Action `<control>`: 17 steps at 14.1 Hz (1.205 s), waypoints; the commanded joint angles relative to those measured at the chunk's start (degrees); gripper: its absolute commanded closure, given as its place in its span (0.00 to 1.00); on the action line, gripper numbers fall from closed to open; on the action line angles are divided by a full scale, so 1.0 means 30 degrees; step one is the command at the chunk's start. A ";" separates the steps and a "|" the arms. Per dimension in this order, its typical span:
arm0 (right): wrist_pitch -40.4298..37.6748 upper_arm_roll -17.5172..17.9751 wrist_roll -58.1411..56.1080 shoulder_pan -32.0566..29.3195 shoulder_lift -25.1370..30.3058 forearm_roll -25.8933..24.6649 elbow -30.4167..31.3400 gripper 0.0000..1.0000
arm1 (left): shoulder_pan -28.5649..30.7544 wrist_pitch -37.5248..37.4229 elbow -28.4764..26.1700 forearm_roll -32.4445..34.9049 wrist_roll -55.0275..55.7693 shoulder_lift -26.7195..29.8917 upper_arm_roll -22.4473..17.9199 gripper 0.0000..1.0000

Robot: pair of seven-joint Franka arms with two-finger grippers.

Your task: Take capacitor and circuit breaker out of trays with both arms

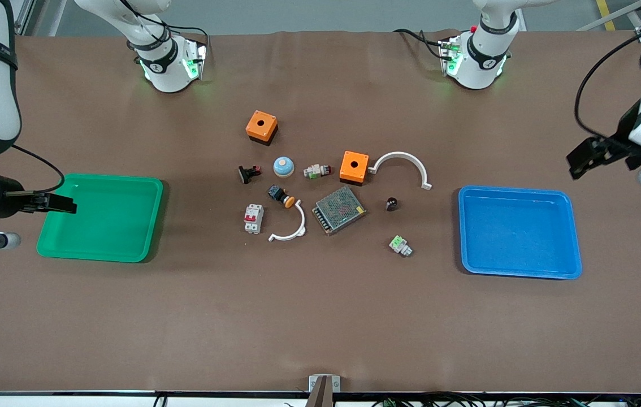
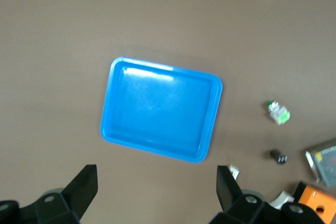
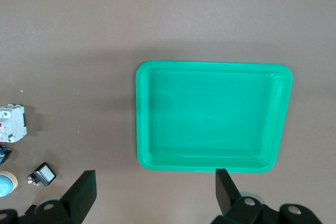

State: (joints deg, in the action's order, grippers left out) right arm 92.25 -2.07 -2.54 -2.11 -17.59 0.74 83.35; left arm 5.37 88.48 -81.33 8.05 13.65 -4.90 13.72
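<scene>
Brown tabletop (image 1: pixel 320 316), both tools apparently wide: left tool (image 2: pixel 157 192), right tool (image 3: pixel 155 195).

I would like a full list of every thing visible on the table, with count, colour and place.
capacitor: 1, black, between mesh box and blue tray
breaker: 1, light grey with red levers, at the cluster's end toward the green tray
orange boxes: 2, orange on black, in the cluster's part nearest the bases
white curved clips: 2, white, in cluster
mesh box: 1, metal, cluster centre
green connectors: 2, green-white
blue dome: 1
orange-capped button: 1, black
black-red switch part: 1
green tray: 1, right arm's end
blue tray: 1, left arm's end
left end effector: open, over the table beside the blue tray
right end effector: open, at green tray's edge
</scene>
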 commanded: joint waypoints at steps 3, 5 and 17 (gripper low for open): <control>-0.0195 0.0368 0.0055 -0.0033 -0.0055 -0.0100 -0.0829 0.00 | -0.1821 -0.0253 -0.2097 -0.1449 -0.1764 0.2011 -0.2991 0.00; -0.0340 0.0427 0.0057 0.0697 -0.0026 -0.0011 -0.0597 0.00 | -0.1613 -0.0021 -0.2917 -0.1481 -0.1973 0.2860 -0.2670 0.00; -0.0224 0.0339 0.0028 0.0498 0.5973 -0.0070 0.4760 0.00 | -0.1818 0.0010 -0.2978 -0.2448 -0.1973 0.3010 -0.1965 0.00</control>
State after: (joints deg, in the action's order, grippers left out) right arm 90.11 -1.46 -2.51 0.42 -5.76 0.85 90.85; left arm -0.19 87.79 -89.04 2.03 8.67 2.84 8.03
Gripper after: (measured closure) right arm 0.000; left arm 0.000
